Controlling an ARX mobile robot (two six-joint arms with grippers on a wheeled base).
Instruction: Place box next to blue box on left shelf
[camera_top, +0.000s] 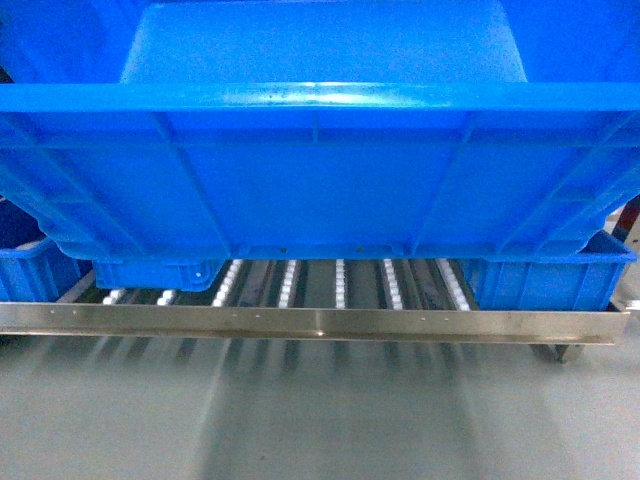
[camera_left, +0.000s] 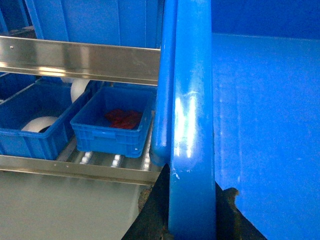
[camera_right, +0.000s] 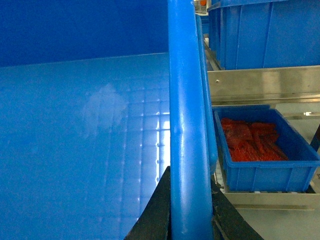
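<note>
The box (camera_top: 320, 170), a large open-top blue crate with ribbed walls, fills the head view and hangs just above the left shelf's white rollers (camera_top: 340, 285) behind the metal front lip (camera_top: 300, 320). My left gripper (camera_left: 192, 197) is shut on the box's thick left rim (camera_left: 192, 125), one black finger (camera_left: 155, 212) on each side. My right gripper (camera_right: 190, 197) is shut on the right rim (camera_right: 187, 125) the same way. A small blue box (camera_left: 112, 127) holding red parts sits on the rollers to the left. Another blue box (camera_right: 260, 150) with red parts sits to the right.
A further blue bin (camera_left: 30, 135) with white rolls stands at the far left of the shelf. A steel rail (camera_left: 80, 60) of the upper level, carrying more blue crates (camera_right: 265, 35), runs above. Grey floor (camera_top: 300, 420) lies in front of the lip.
</note>
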